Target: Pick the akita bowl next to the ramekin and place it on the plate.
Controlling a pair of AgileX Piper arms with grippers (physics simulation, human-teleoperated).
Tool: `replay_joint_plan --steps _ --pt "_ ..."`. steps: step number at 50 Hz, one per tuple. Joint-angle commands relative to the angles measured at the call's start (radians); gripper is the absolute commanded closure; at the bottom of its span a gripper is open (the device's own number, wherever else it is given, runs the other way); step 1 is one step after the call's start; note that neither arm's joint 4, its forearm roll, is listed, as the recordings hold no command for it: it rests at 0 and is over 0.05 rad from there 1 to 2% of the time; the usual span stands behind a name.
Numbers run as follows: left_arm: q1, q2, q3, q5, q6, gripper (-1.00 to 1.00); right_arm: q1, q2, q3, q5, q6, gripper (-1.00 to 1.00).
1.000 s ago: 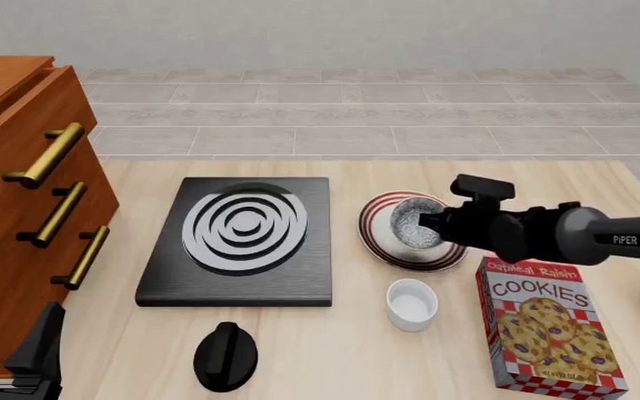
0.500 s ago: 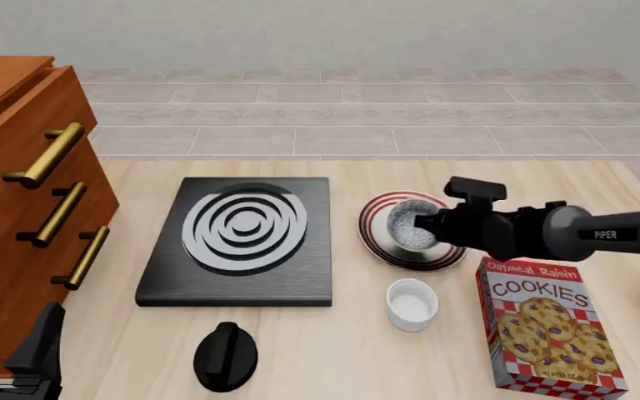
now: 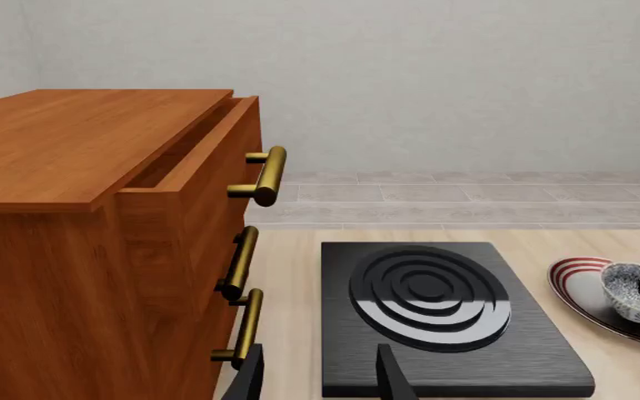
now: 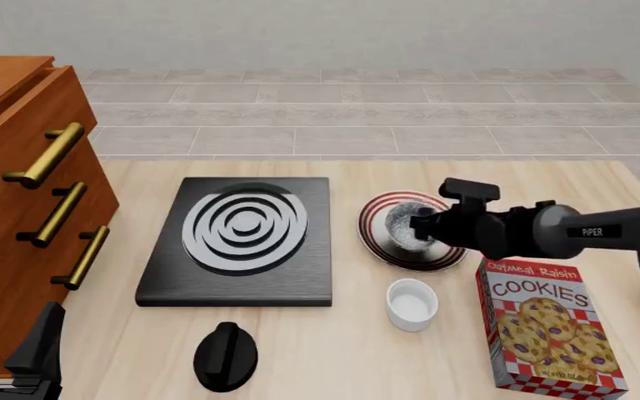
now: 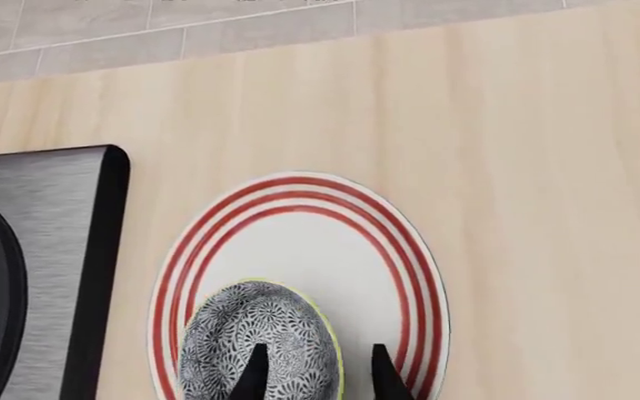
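Akita bowl (image 5: 259, 342) sits on the plate (image 5: 400, 250), right gripper (image 5: 312, 369) astride its rim with open fingers clear of it (likely rigid, glazed, slippery, chippable; rim grip suits), left gripper (image 3: 320, 379) open, empty.

- Bare table (image 4: 297, 350) is seen on the arms' side of the burner (image 4: 240, 240), broken only by a black knob (image 4: 226, 356).
- The burner's left side is walled by the wooden drawer cabinet (image 4: 20, 208), whose brass handles (image 4: 44, 154) jut out over the table.
- Just right of the burner, the plate (image 4: 376, 242) is occupied by the akita bowl (image 4: 403, 223), with the right gripper (image 4: 422, 227) astride its rim.
- Further right and nearer the arms, the ramekin (image 4: 412, 303) and cookie box (image 4: 548, 325) stand close together.
- Beyond the burner, a bare strip of table is left.
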Motion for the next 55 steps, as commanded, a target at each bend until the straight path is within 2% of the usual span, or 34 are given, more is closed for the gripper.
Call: replay_joint_plan --steps 1,21,55 --pt "0.0 0.0 0.0 0.0 0.0 -1.0 0.005 0.006 -0.008 -0.002 0.001 -1.0" --pt "0.0 0.0 0.0 0.0 0.0 -1.0 0.012 -0.007 -0.015 0.012 0.004 -1.0" --pt "0.0 0.0 0.0 0.0 0.0 -1.0 0.005 -0.128 -0.001 0.07 -0.001 -1.0"
